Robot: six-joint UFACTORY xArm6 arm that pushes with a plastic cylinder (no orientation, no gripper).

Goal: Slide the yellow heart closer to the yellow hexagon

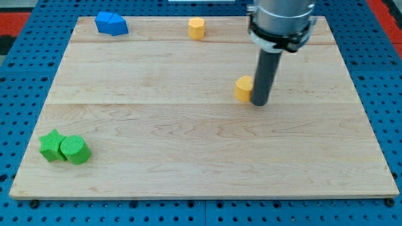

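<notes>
The yellow heart (243,88) lies a little right of the board's middle, partly hidden by my rod. My tip (259,103) rests on the board right against the heart's right side. The yellow hexagon (196,29) stands near the view's top edge of the board, up and to the left of the heart, well apart from it.
A blue block (111,24) lies at the board's top left. A green star (51,145) and a green round block (75,150) touch each other at the bottom left. The wooden board (201,163) sits on a blue perforated table.
</notes>
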